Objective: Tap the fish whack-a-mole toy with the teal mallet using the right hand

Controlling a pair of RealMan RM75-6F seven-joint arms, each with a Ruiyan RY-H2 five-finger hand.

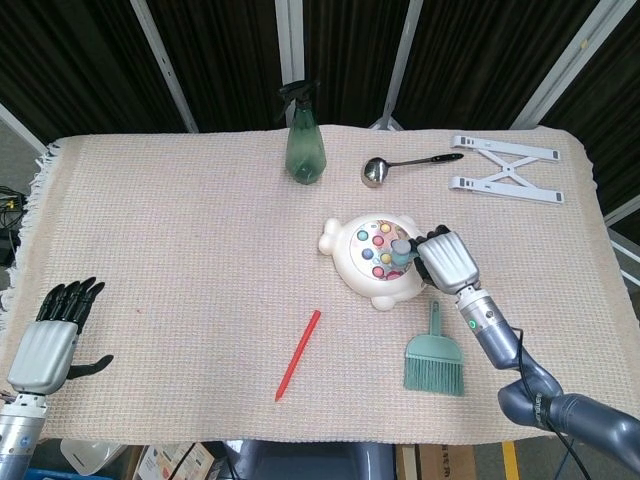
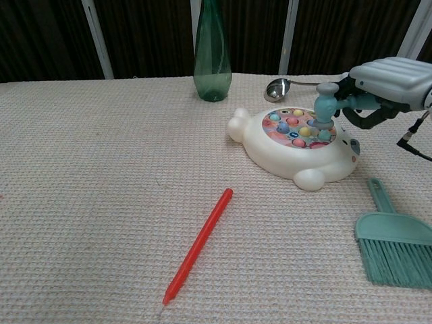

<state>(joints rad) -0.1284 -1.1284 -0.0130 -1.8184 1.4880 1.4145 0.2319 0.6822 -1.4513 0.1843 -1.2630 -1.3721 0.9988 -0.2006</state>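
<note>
The cream fish whack-a-mole toy (image 1: 352,264) (image 2: 283,155) lies right of the table's middle, its round face dotted with coloured pegs. My right hand (image 1: 447,260) (image 2: 391,75) grips the teal mallet (image 1: 401,250) (image 2: 326,104) by its handle at the toy's right side. The mallet head hangs just above the pegs on the right part of the face. My left hand (image 1: 52,335) hovers over the near left edge of the table, fingers apart, holding nothing.
A red stick (image 1: 298,355) (image 2: 199,244) lies in front of the toy. A teal hand brush (image 1: 434,358) (image 2: 393,241) sits near my right forearm. Behind the toy stand a green spray bottle (image 1: 304,140) (image 2: 212,54), a metal ladle (image 1: 400,165) and a white folding stand (image 1: 506,168).
</note>
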